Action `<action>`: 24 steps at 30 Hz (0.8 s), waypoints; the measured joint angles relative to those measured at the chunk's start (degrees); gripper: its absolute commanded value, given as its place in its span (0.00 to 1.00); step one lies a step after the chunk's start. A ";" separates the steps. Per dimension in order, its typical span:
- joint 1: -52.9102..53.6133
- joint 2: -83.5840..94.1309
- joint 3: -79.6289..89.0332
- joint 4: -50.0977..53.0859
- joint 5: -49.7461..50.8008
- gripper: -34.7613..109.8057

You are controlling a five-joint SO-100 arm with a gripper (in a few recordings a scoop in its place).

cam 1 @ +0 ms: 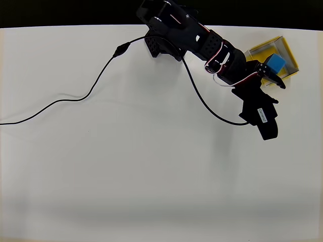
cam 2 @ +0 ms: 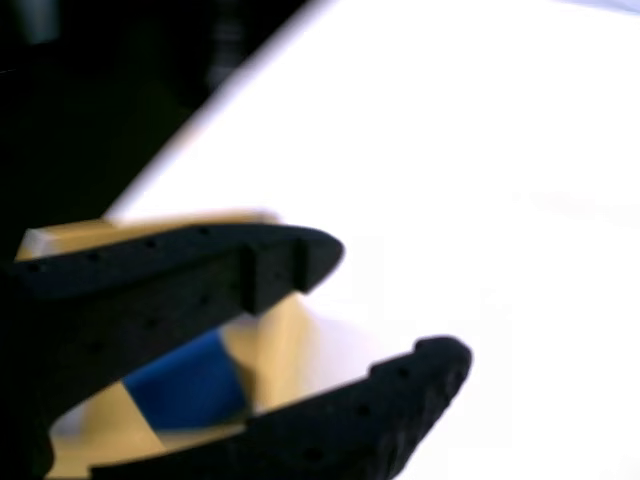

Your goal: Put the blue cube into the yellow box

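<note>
The matte blue cube sits in the shallow square box — yellow floor, thin pale walls — on the white surface. Black perforated fingers stand apart, cube low between them, untouched — edges turned diagonal overhead.

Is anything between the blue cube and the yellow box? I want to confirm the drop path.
Nothing visible: the blue cube already sits in the yellow box, seen between the parted fingers of the gripper.
</note>
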 measured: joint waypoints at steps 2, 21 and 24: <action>5.36 1.67 0.00 2.46 0.00 0.33; 42.01 30.94 15.91 27.95 -5.54 0.24; 45.88 36.65 20.04 33.75 -6.42 0.24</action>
